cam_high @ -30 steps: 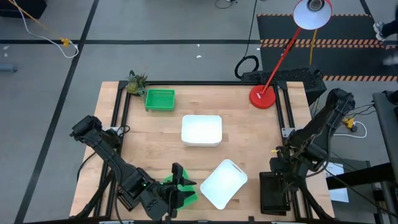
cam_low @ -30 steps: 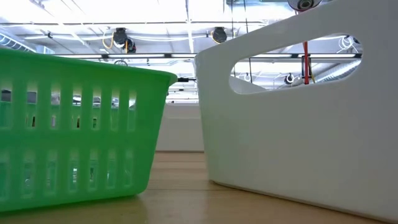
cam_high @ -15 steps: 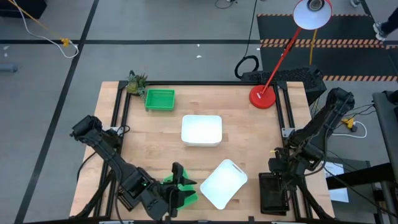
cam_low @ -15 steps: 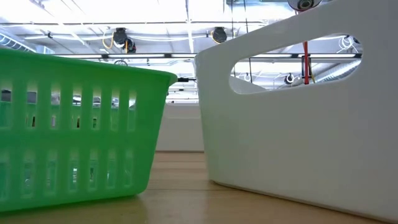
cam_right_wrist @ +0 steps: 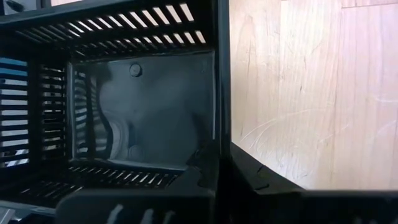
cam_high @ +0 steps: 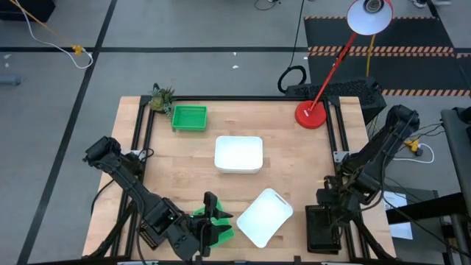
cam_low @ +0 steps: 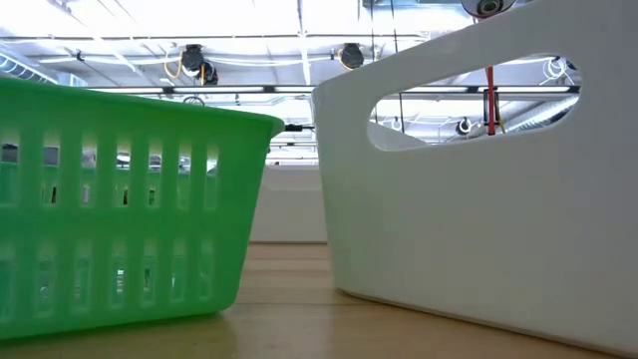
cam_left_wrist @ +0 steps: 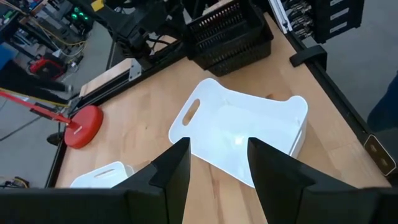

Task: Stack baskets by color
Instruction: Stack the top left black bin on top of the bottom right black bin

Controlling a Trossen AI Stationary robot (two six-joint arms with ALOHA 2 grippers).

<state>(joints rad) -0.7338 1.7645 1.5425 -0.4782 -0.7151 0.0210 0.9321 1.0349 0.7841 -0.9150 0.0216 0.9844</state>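
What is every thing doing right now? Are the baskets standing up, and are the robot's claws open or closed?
Bright green plastic basket at the back: upright, on its own.
White plastic basket in the middle: upright, square to the table.
White plastic basket near the front: upright, turned askew.
Green slotted basket at the front: upright, under the left gripper.
Black mesh basket: upright, gripped by its wall.
Left gripper: open.
Right gripper: shut on the black mesh basket.

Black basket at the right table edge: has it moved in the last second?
Yes, slightly. The black basket, in the right gripper, has come down a little.
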